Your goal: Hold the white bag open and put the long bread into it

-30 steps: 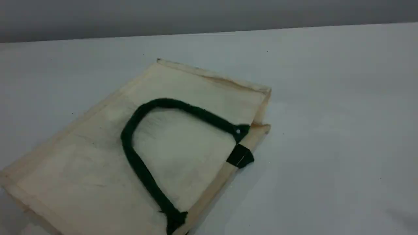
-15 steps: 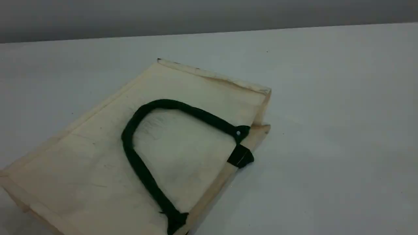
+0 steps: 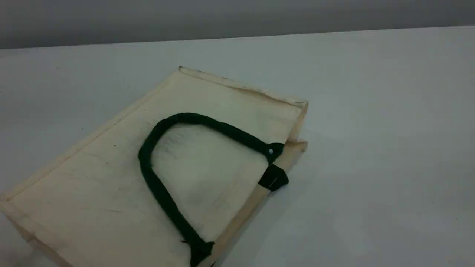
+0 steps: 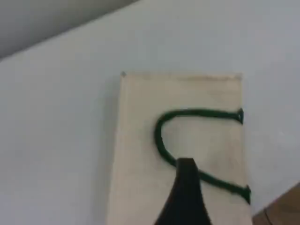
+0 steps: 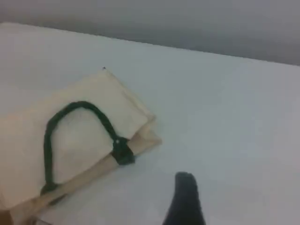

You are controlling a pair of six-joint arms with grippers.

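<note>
The white bag (image 3: 111, 193) lies flat on the table, mouth edge toward the lower right and shut. Its dark green handle (image 3: 143, 159) rests in a loop on the upper face, with a green tab (image 3: 274, 178) at the mouth edge. The long bread is out of view. Neither gripper shows in the scene view. The left wrist view has the left gripper's dark fingertip (image 4: 186, 171) hovering above the bag (image 4: 140, 140), over its handle (image 4: 159, 136). In the right wrist view the right fingertip (image 5: 185, 185) hangs over bare table, right of the bag (image 5: 126, 108). Nothing is held by either.
The white table (image 3: 371, 148) ends at a far edge below a grey wall (image 3: 237, 18). In the left wrist view the table's edge and a brown surface (image 4: 281, 216) show at the lower right, close to the bag's mouth.
The bag's near left corner and its handle have settled very slightly. A faint shadow at the lower right of the table is gone.
</note>
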